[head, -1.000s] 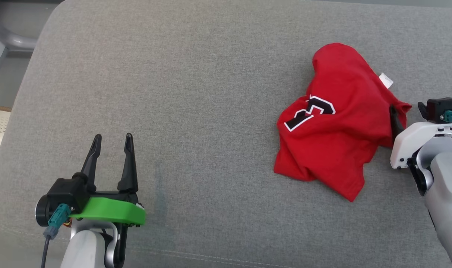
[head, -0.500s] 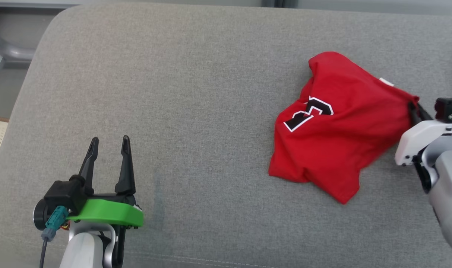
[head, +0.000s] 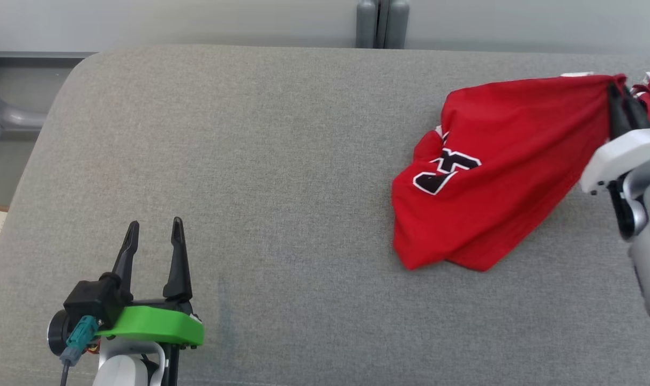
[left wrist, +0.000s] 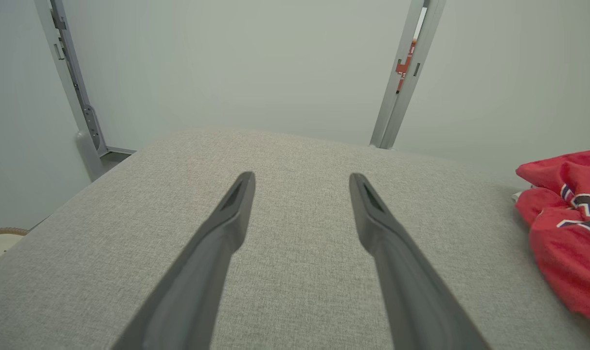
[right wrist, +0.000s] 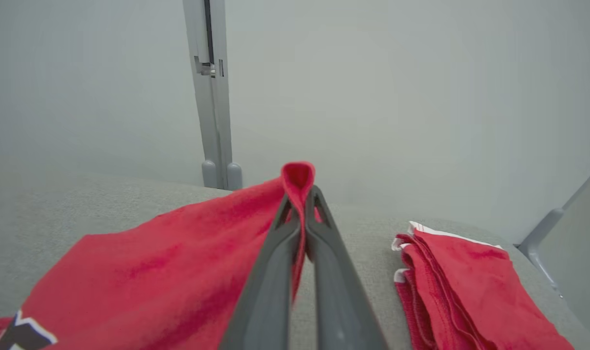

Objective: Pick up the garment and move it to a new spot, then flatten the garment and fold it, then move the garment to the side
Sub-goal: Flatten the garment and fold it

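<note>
Pointing forward over the near left of the grey cushion, the left claw stands open with nothing between its fingers, well apart from the garment. Farther back on the right, the red garment with a black-and-white print lies bunched on the cushion. Its upper corner is pulled up taut to the right claw, which is closed on that corner, a small fold of cloth poking past the fingertips. Just beside that claw sits a folded pile of red clothes. A grey post stands behind the far edge.
</note>
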